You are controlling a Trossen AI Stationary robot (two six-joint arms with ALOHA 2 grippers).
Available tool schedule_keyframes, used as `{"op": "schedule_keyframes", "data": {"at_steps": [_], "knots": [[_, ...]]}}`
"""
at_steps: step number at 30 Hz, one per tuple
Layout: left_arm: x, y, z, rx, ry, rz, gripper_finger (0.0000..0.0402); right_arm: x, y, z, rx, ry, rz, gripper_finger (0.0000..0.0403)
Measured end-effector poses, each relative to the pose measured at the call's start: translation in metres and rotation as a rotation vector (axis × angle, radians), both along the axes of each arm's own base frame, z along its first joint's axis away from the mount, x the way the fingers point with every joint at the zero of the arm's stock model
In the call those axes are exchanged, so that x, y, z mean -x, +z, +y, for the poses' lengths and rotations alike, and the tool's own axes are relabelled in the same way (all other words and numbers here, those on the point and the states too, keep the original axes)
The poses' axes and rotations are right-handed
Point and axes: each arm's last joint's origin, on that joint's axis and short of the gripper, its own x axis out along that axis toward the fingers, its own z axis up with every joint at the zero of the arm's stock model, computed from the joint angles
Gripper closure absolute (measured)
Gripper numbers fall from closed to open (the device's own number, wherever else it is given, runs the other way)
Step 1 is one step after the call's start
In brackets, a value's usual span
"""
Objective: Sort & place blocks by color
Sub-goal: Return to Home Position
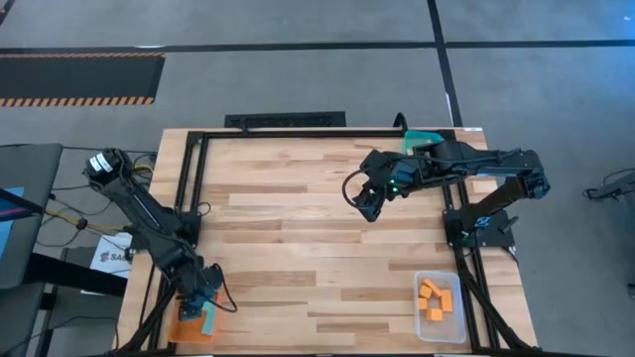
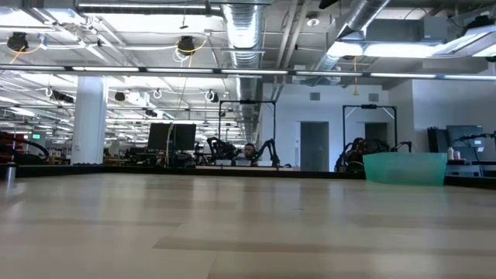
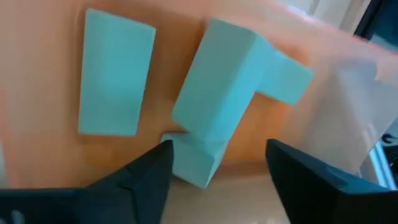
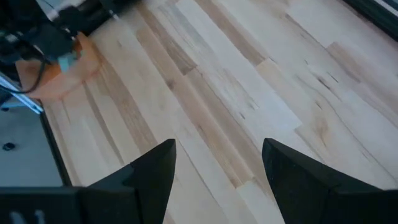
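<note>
At the lower left of the overhead view the left gripper [image 1: 201, 302] hangs low over the orange tray [image 1: 182, 333]. Its wrist camera shows the fingers spread wide with nothing gripped between them. The teal blocks [image 3: 217, 106] lie just below: one flat on the tray floor, and one long one that seems to lean across its neighbours. The end of another sits right between the fingertips.

No block lies loose on the bare boards of the table [image 1: 298, 258].

Right of centre, in the upper half, the right gripper [image 1: 369, 205] hovers over the wood, its fingers also wide apart and holding nothing. The teal tray [image 1: 422, 140] sits at the upper right, partly under that arm, and its contents cannot be seen. The clear tray [image 1: 439, 331] at the lower right holds the orange blocks [image 1: 437, 297].

The sorting looks finished, so the main risk is in pulling the arms away:
- **Left gripper:** If it lifts at a slant or moves sideways before rising, a finger could catch the block between the tips. That could topple the leaning block or drag the light tray along the table's lower edge.
- **Right arm:** It reaches out over the teal tray and could clip the rim if it folds back low.

The only writing is dark print on a white sheet [image 1: 107, 258] beside the table's left edge. It is partly covered by the arm and too small to read.
</note>
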Motion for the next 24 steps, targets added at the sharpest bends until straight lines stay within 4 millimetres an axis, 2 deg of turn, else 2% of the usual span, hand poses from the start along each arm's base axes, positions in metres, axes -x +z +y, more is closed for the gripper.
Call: {"op": "schedule_keyframes", "data": {"at_steps": [5,10,15,19,24], "knots": [[-0.001,0.001,0.002,0.041,-0.033,0.04,0.0117,0.002,-0.001,0.0,0.013,0.015,0.025,0.0138],[-0.006,0.01,0.008,0.102,-0.041,0.058,0.0102,0.003,-0.002,0.001,0.037,0.046,0.047,0.0138],[-0.019,0.034,0.028,0.07,-0.046,-0.124,0.0101,0.009,-0.007,0.003,0.067,0.128,0.132,0.0138],[-0.032,0.061,0.057,-0.04,0.034,-0.336,0.0101,0.012,-0.008,0.001,0.086,0.145,0.169,0.0138],[-0.052,0.095,0.098,-0.232,0.185,-0.676,0.0101,0.024,0.0,-0.005,0.141,0.207,0.161,0.0141]]}}
